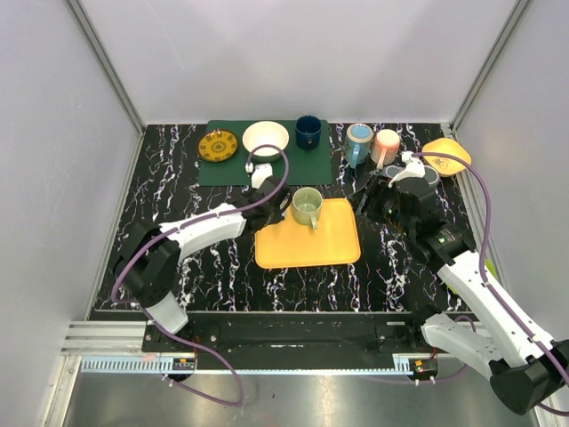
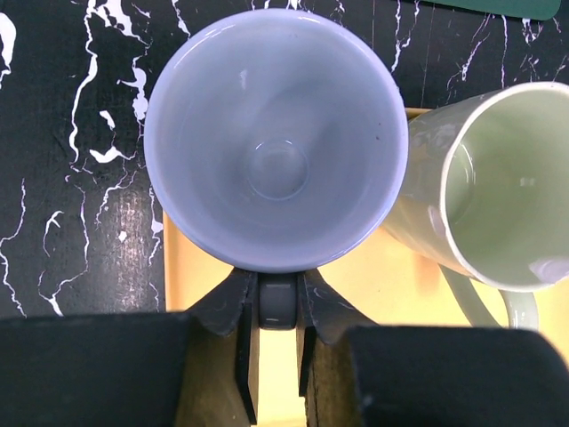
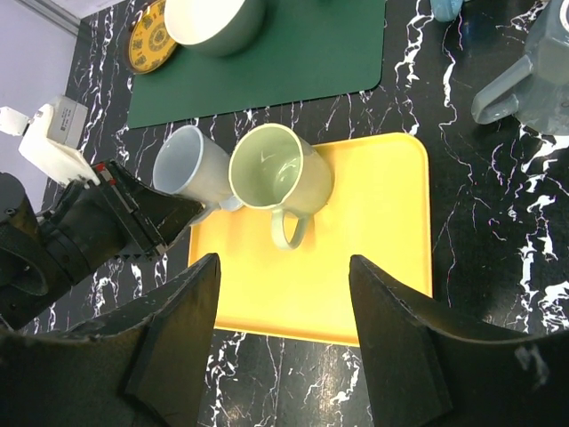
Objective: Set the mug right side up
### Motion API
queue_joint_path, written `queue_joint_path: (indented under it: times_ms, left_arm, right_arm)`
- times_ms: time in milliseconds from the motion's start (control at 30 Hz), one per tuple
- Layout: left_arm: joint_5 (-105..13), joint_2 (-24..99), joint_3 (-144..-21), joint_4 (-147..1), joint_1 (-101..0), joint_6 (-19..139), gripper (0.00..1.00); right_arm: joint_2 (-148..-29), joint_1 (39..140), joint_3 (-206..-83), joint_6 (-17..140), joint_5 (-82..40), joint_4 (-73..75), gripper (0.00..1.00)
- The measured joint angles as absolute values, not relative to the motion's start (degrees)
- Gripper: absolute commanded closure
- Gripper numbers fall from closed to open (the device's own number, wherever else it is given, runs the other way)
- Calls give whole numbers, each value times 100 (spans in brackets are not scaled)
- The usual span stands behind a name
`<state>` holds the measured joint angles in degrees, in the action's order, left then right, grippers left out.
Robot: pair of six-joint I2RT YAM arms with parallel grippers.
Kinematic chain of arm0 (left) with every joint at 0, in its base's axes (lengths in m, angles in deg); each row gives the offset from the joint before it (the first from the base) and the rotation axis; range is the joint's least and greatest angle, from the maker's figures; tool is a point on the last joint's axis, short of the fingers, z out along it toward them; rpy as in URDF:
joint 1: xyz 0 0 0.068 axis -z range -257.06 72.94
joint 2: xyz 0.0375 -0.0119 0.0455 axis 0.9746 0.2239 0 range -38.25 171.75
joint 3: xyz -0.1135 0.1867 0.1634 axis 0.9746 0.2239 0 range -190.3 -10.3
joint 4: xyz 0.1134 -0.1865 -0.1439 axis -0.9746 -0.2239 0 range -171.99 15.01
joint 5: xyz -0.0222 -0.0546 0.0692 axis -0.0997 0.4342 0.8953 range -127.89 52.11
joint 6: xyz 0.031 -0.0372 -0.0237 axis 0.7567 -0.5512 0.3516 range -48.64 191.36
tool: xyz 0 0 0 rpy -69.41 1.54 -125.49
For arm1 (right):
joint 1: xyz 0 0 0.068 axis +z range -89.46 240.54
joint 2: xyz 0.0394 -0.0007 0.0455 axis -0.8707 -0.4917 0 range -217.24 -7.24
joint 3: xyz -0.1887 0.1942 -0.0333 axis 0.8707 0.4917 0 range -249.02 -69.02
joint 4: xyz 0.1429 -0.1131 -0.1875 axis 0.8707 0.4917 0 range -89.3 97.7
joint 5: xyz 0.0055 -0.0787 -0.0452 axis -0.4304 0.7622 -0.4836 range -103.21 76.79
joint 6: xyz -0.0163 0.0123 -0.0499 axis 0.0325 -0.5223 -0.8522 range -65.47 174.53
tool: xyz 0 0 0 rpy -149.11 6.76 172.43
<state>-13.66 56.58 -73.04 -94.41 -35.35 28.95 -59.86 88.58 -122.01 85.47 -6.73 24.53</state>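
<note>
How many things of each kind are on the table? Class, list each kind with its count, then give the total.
Mugs: 7 (dark blue mug, light blue mug, pink mug, two grey mugs, green mug, lavender mug)
Bowls and plates: 4 (white bowl, patterned plate, yellow dish, lime green dish)
Trays: 1
Mats: 1
Total: 13

Bright, even light; soft shadows

Both the left arm and the right arm had glossy white shells between matte black joints, each trailed by a thin purple cable, carried a small white wrist camera housing, and ended in broad, matte black, wedge-shaped fingers.
</note>
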Motion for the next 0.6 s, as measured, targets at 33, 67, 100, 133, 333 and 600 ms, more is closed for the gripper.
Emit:
queue_joint_path:
  times_ms: [33,67,100,133,333,600]
  left_arm:
    - [-1379,5632,-7273,-9420,-3535,2901,100]
    - [-1398,5595,-7238,-9402,-3535,2910,100]
    - [-1442,5538,-7173,-9380,-3535,2919,100]
    - [-1508,5442,-7087,-9352,-3535,2939,100]
    - [-1971,4301,-6486,-9376,-3546,2995,100]
    - [-3237,1971,-5721,-7903,-3596,2836,100]
  right_arm:
    - [-5986,8858,-12186,8547,-675,2453,35]
    - [-5986,8860,-12173,8549,-679,2453,35]
    - [-5986,8860,-12162,8549,-686,2453,35]
    - [-5986,8860,-12145,8549,-705,2447,34]
    - [-5962,8862,-12085,8573,-1237,2309,33]
    - [-5248,8866,-11174,9268,-2561,1035,29]
